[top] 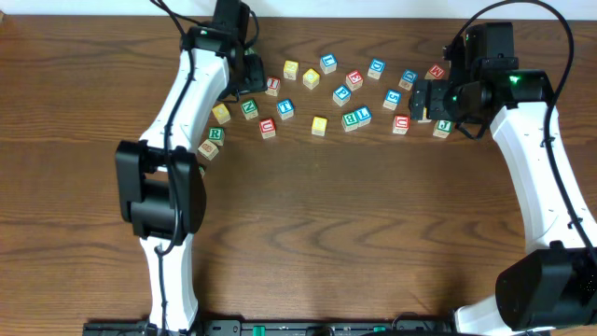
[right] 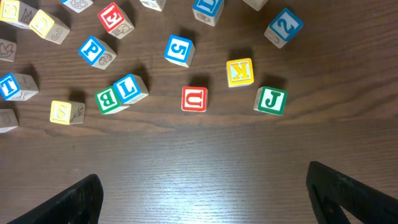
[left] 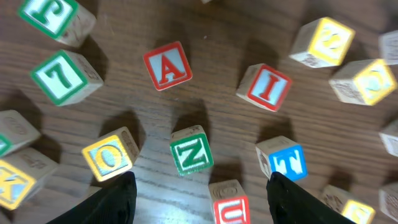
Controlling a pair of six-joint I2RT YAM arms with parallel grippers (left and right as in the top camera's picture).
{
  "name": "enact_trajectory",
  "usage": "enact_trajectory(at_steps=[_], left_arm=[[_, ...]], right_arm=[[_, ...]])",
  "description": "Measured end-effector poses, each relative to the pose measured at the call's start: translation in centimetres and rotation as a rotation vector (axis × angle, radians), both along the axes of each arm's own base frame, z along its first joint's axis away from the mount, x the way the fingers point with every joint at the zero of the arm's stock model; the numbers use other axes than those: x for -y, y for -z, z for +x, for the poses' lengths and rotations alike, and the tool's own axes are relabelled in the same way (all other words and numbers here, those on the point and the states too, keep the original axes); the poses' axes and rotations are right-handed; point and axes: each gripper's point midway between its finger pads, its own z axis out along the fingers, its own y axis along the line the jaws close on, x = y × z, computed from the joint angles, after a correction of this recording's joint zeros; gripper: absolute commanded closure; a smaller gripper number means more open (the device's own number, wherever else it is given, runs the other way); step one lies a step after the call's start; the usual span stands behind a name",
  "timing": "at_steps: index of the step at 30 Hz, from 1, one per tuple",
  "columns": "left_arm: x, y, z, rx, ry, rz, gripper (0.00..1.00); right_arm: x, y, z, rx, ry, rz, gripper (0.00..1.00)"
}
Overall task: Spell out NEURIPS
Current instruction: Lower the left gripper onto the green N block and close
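Observation:
Lettered cubes lie scattered across the far half of the table. In the left wrist view, a green N and a red I lie ahead of my left gripper. A red U shows between its open fingers, touching neither. In the overhead view this gripper hangs near the green N, with a green R closer in. My right gripper stands wide open over bare wood, short of another red U, a blue P, a red E and a yellow S.
Other cubes lie among them: red A, yellow O, blue T, green 7, green J, yellow K, blue 5, blue L, green B. Bare wooden table lies nearer the arm bases.

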Motion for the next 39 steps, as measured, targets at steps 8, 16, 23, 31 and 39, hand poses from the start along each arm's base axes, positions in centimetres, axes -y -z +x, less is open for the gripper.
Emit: enact_trajectory(at_steps=[8,16,23,31,39], left_arm=[[0.3,3.0,-0.1,-0.061,-0.101,-0.013,0.40],[0.2,5.0,-0.1,-0.088,-0.177,-0.008,0.43],[0.2,5.9,0.4,-0.084,-0.196,-0.004,0.45],[0.2,6.6,0.9,-0.071,-0.196,-0.001,0.50],[0.2,8.1,0.6,-0.098,-0.196,0.016,0.60]], right_arm=[[0.0,0.0,0.0,0.000,0.000,0.000,0.01],[0.0,0.0,0.0,-0.001,0.000,0.000,0.01],[0.0,0.0,0.0,-0.001,0.000,0.000,0.01],[0.0,0.0,0.0,-0.001,0.000,0.000,0.01],[0.0,0.0,0.0,-0.001,0.000,0.000,0.01]])
